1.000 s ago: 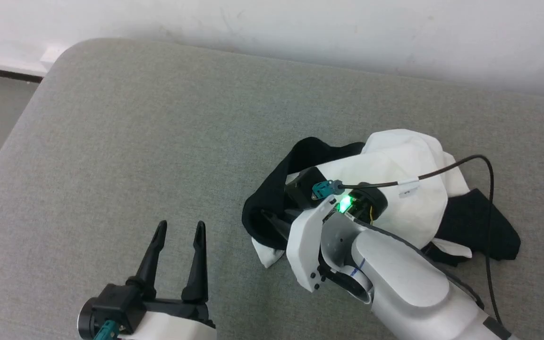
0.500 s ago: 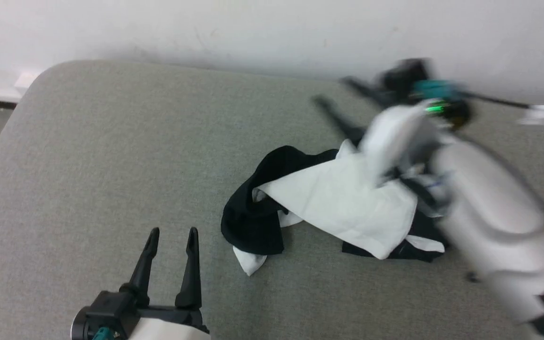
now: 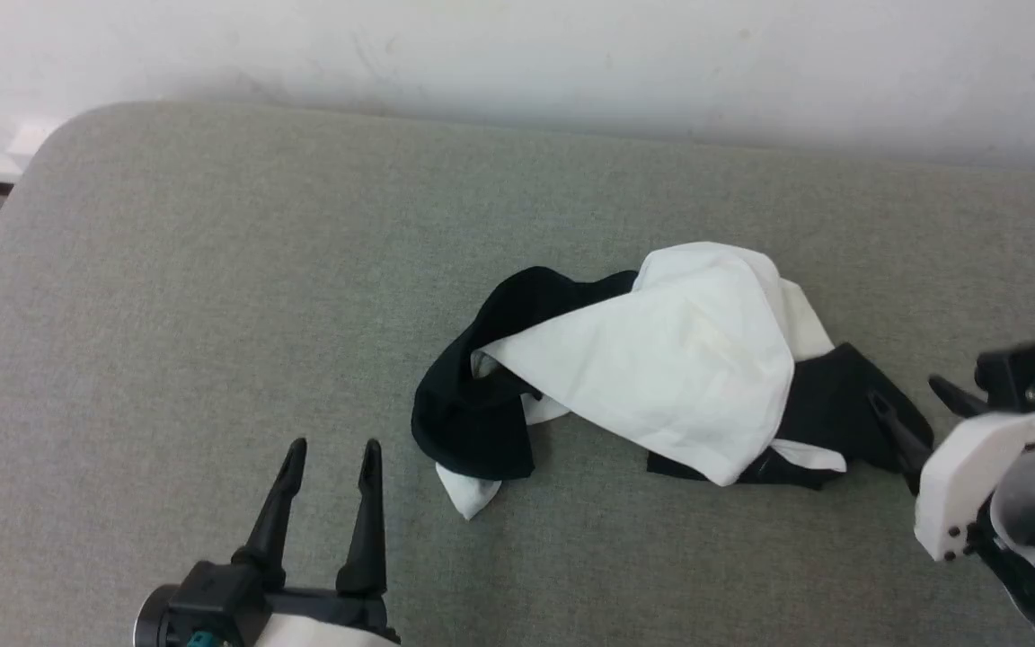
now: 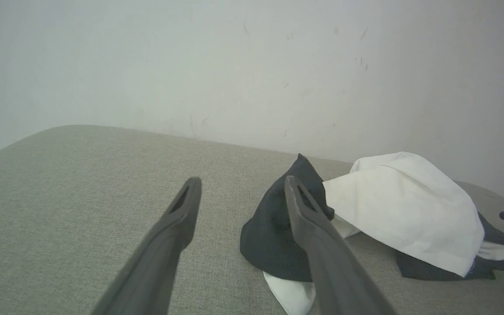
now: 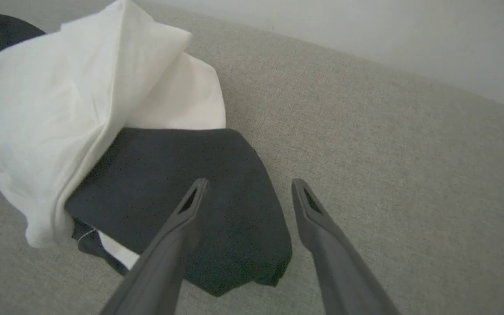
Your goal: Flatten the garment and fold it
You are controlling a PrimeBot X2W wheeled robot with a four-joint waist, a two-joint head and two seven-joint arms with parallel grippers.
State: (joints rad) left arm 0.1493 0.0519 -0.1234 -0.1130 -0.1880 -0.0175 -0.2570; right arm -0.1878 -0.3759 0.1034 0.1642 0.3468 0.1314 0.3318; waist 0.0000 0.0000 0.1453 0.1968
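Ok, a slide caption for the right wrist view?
Right gripper, jaws open, at the black end of the crumpled garment on a grey cushion.

The left gripper (image 4: 242,181) holds its two dark fingers spread, nothing between them, above a grey padded surface (image 4: 81,175). At 3 o'clock the garment (image 4: 400,205) lies crumpled, white folds over black, before a white wall (image 4: 234,65).

nothing here that i can read: no text, label, brand, number or sign
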